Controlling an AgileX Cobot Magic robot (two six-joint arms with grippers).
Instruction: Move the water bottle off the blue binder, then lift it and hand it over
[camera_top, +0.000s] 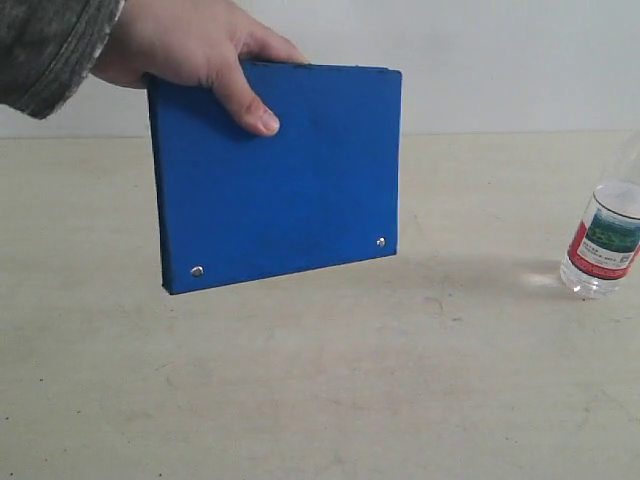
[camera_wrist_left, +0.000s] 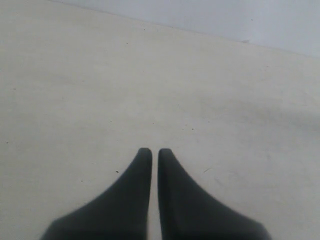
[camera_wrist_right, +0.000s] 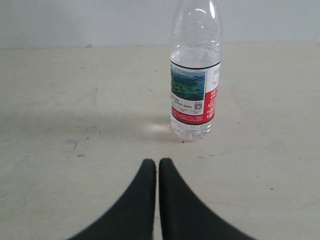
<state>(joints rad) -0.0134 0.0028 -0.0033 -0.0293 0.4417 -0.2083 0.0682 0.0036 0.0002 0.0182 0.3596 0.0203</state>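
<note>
1. The water bottle (camera_wrist_right: 195, 85) stands upright on the table (camera_top: 320, 400), off the binder and well apart from it. In the exterior view it sits at the far right edge, its top cut off by the frame, so I cannot see a cap.
2. Its label (camera_wrist_right: 195, 97) shows a green and blue picture above a red band, with white at one side. The plastic above the label is clear.
3. The blue binder (camera_top: 290, 190) is up in the air, clear of the table. It is held almost upright with its cover facing the exterior camera, slightly tilted. Two silver rivets (camera_top: 197, 271) sit near its lower edge.
4. A person's hand (camera_top: 190, 50) grips the binder at its upper left corner, thumb pressed on the cover. A mottled grey-green sleeve (camera_top: 50, 45) covers the wrist.
5. My right gripper (camera_wrist_right: 157, 162) points at the bottle from nearby, not touching it. Its fingers are closed to a thin slit and hold nothing.
6. My left gripper (camera_wrist_left: 154, 152) hangs over bare table. Its fingers are likewise nearly together and empty.
</note>
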